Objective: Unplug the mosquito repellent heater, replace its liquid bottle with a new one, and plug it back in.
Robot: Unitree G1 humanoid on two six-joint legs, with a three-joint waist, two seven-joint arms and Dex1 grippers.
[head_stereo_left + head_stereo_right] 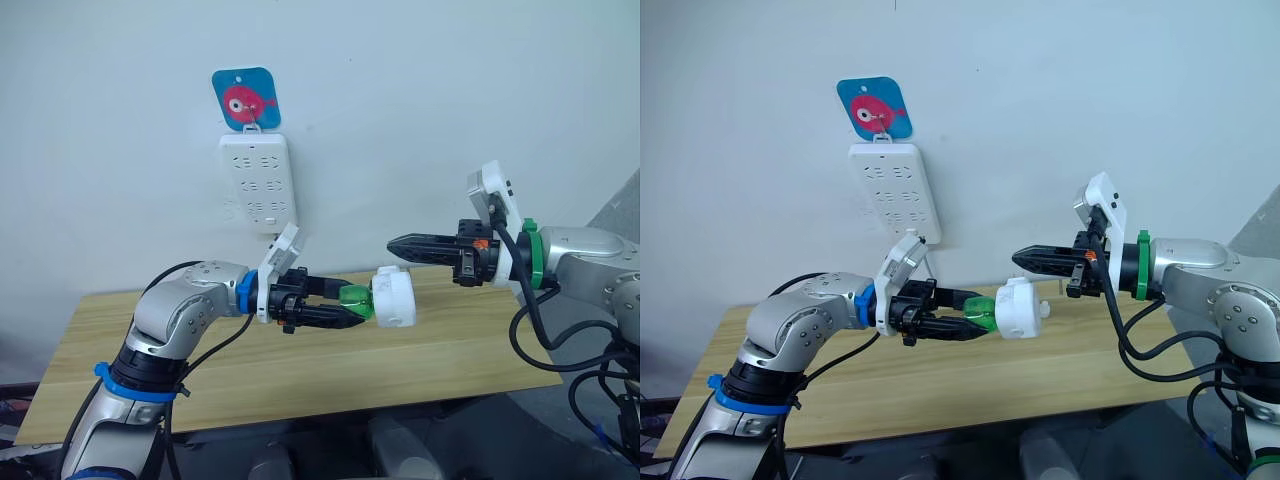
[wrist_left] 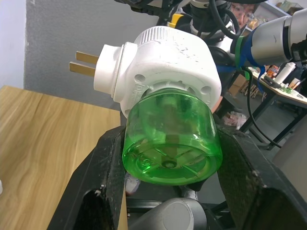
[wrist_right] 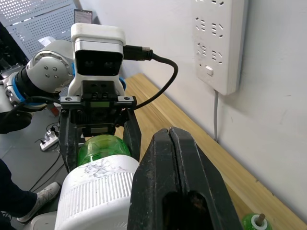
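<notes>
the heater [image 3: 98, 201] runs off the right wrist view's lower edge, partly behind the right claw [image 3: 180, 182]. a second green bottle [image 3: 254, 223] on the bench [image 3: 192, 139] is cut by the same edge.

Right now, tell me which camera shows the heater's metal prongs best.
Left wrist view: both prongs jut clearly from the mosquito repellent heater, whose green bottle the left gripper holds. In the right eye view they are tiny; the right wrist view shows just the heater's ribbed body.
</notes>
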